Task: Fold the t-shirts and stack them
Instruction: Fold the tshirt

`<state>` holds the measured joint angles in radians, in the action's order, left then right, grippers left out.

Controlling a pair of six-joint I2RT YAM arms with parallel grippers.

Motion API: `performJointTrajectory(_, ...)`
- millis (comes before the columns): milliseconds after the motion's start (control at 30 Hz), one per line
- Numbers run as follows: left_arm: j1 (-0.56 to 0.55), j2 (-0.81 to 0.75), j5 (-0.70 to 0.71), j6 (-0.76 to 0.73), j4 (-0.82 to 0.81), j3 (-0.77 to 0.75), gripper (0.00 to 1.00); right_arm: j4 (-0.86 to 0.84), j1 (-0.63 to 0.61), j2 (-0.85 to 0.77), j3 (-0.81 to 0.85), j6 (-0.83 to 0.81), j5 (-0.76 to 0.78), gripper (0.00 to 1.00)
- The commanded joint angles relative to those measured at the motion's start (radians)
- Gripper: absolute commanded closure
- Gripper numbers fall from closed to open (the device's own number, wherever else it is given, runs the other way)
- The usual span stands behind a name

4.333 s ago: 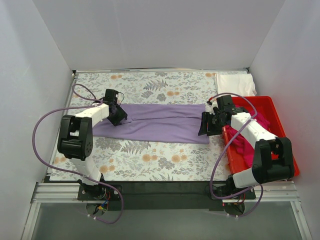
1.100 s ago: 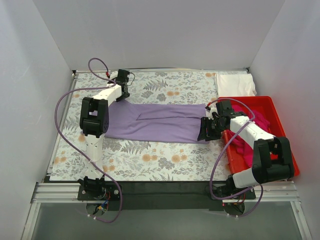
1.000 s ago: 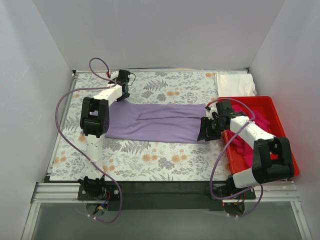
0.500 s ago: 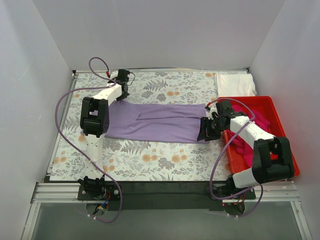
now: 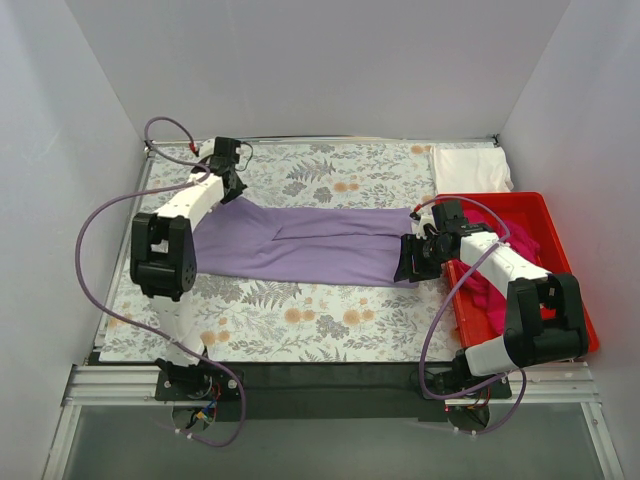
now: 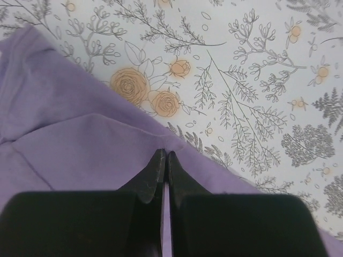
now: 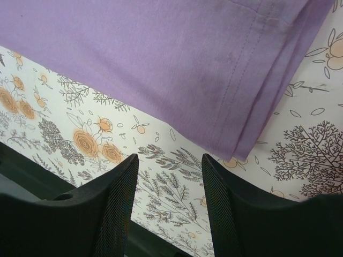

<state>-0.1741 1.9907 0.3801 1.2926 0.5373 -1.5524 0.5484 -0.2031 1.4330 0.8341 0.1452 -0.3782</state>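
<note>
Left wrist view: my left gripper [image 6: 163,159] pinches lavender t-shirt [image 6: 80,144] edge, near far-left corner. Right wrist view: my right gripper [image 7: 170,160] gapes just beside hem. Overhead view leaves both unclear.

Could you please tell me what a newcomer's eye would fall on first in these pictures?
The long lavender t-shirt spread left to right across the floral tablecloth stands out first, with the left gripper pinched shut on its far left edge and the right gripper open beside its right end. Next comes the bright red bin at the right edge, holding a magenta t-shirt, with a folded white t-shirt beyond it.
</note>
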Motion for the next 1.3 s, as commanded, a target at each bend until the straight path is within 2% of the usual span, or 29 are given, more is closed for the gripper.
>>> performJointTrajectory(0,0.031,-0.147,-0.021,0.05,-0.039,0.105,1.0,-0.015,0.002,-0.031,0.007,-0.018,-0.024,0.51)
performJointTrajectory(433,0.131,-0.378,-0.063,0.047,-0.244,0.495,0.98,-0.015,0.002,-0.023,0.016,-0.021,-0.042,0.51)
performJointTrajectory(800,0.171,-0.424,-0.073,0.065,-0.329,0.604,0.92,-0.015,0.002,-0.029,0.016,-0.019,-0.059,0.52)
performJointTrajectory(933,0.173,-0.472,-0.032,0.092,-0.318,0.618,0.77,-0.015,0.002,-0.032,0.023,-0.019,-0.064,0.52)
performJointTrajectory(967,0.173,-0.48,-0.02,0.097,-0.298,0.615,0.68,-0.015,0.001,-0.031,0.025,-0.019,-0.068,0.51)
performJointTrajectory(1000,0.173,-0.49,-0.008,0.105,-0.283,0.608,0.64,-0.013,0.001,-0.029,0.028,-0.021,-0.071,0.52)
performJointTrajectory(1067,0.171,-0.498,0.017,0.114,-0.216,0.566,0.42,-0.015,-0.002,-0.025,0.039,-0.021,-0.074,0.52)
performJointTrajectory(1167,0.173,-0.523,-0.041,0.114,-0.171,0.526,0.36,-0.016,-0.009,-0.016,0.054,-0.021,-0.076,0.52)
performJointTrajectory(1267,0.156,-0.527,-0.102,0.117,-0.152,0.512,0.35,-0.024,-0.018,0.0,0.062,-0.019,-0.077,0.52)
